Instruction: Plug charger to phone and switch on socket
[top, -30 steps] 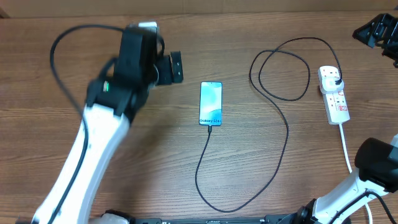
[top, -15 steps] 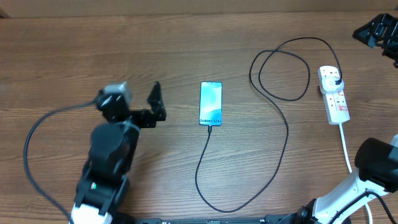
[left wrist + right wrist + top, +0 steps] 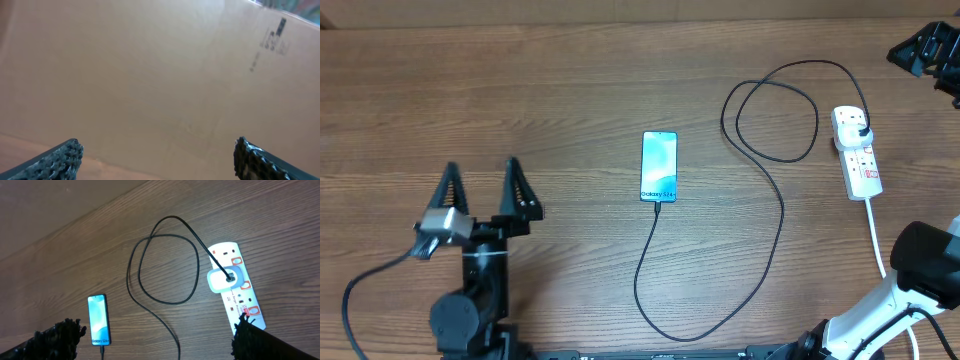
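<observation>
The phone (image 3: 659,166) lies screen-up and lit at the table's middle, also in the right wrist view (image 3: 98,320). The charger (image 3: 782,215) is a thin black cable whose tip sits in the phone's bottom edge. It loops right to a white plug (image 3: 855,127) in the socket (image 3: 860,165), a white power strip. The charger (image 3: 170,217) and socket (image 3: 237,292) show from above in the right wrist view. My left gripper (image 3: 483,188) stands open at front left, far from the phone, holding nothing (image 3: 157,160). My right gripper (image 3: 932,70) hangs open high over the socket (image 3: 157,332).
The strip's white cord (image 3: 873,225) runs toward the front edge beside the right arm's base (image 3: 925,255). The left arm's body (image 3: 465,320) sits at the front left. A cardboard wall (image 3: 150,75) fills the left wrist view.
The left arm has swung back from just left of the phone to the table's front left, gripper still open. The right arm, phone, charger and socket have not moved.
</observation>
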Controlling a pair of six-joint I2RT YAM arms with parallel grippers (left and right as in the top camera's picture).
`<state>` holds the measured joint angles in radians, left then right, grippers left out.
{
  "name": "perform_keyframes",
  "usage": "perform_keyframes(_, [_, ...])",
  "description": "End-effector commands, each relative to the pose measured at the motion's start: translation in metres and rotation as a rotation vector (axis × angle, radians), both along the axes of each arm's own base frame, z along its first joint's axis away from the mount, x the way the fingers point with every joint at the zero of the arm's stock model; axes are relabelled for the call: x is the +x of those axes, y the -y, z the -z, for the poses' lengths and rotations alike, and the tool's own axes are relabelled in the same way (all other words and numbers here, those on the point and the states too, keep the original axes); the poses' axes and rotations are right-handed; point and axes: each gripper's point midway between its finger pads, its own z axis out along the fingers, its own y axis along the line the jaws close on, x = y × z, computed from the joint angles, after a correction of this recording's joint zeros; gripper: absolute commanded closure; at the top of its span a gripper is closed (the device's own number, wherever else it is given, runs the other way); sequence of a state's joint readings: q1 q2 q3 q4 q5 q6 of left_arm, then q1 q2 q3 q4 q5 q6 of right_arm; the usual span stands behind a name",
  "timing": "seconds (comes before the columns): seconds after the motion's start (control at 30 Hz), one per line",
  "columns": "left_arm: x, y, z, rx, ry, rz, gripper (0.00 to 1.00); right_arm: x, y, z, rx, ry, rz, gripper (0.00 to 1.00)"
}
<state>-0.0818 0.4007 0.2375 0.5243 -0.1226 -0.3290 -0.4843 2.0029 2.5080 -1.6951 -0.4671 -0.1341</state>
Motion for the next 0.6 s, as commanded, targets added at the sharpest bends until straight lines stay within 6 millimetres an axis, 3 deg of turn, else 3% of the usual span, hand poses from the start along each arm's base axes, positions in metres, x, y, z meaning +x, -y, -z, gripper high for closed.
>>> perform_keyframes(0.0, [-0.010,-0.009,-0.001,0.024,0.035,-0.033,0.00,0.001,0.001,-0.003,-0.001,0.011,0.001,0.00])
perform_keyframes(0.2, [-0.020,-0.024,0.024,0.014,0.043,-0.090,0.00,0.001,0.001,-0.003,-0.001,0.011,0.001,0.00])
perform_keyframes(0.57, [-0.027,-0.026,0.067,0.012,-0.028,-0.105,0.00,0.001,0.001,-0.003,-0.001,0.011,0.001,0.00])
